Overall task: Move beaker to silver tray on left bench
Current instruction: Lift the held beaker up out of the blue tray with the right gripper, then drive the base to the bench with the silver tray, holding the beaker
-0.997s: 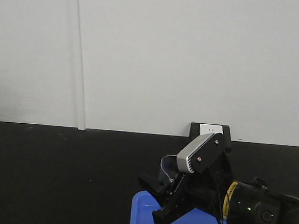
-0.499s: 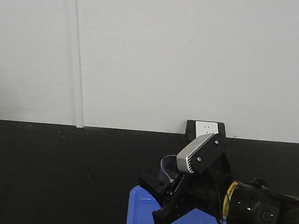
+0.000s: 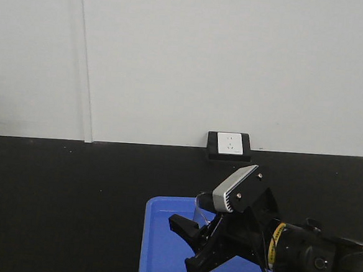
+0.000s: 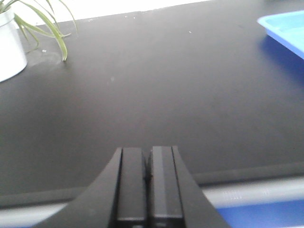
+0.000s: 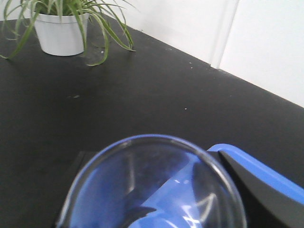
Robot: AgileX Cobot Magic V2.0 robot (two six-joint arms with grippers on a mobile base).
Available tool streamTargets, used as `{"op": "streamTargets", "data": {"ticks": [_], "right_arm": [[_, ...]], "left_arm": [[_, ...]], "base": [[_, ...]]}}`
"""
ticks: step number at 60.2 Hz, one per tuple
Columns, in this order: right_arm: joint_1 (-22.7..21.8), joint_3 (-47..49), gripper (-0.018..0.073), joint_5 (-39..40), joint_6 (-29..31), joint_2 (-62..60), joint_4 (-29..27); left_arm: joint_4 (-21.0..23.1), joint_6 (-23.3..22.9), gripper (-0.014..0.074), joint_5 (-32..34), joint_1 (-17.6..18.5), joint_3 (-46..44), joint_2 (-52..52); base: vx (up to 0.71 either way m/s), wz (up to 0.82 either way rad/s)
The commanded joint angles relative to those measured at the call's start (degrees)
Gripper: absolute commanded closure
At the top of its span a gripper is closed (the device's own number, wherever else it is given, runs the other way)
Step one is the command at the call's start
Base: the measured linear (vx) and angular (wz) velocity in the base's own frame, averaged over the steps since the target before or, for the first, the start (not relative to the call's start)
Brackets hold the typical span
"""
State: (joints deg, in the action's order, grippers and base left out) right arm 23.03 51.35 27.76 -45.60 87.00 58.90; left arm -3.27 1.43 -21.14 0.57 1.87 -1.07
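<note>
Beaker: clear glass, round rim fills right wrist view. It sits between dark fingers of right gripper, jaws closed around it, seemingly clamped (contact hard to judge through glass). Held up in the air, with blue tray beyond it. Tray on black worktop, wall socket behind. Potted plant far left. Left gripper pinched closed, empty, at worktop's near edge.

Glassware: one beaker
Trays: one blue plastic tray
Sockets: one wall socket
Plants: one potted spider plant
Worktops: one black worktop
Grippers: two, left gripper and right gripper
</note>
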Motion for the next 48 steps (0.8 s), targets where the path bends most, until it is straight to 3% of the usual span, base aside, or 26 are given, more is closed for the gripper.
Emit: {"op": "streamTargets", "data": {"ticks": [1,48], "right_arm": [[-0.1,1.9,0.0571,2.8,-0.2,-1.9,-1.7],[-0.1,1.9,0.0571,2.8,-0.2,-1.9,-1.7]], "left_arm": [[0.2,-0.1,0.0595,4.6,0.3,1.1,-0.4],[0.2,-0.1,0.0595,4.6,0.3,1.1,-0.4]], "base": [[-0.26,-0.02],[-0.35,0.04]]}}
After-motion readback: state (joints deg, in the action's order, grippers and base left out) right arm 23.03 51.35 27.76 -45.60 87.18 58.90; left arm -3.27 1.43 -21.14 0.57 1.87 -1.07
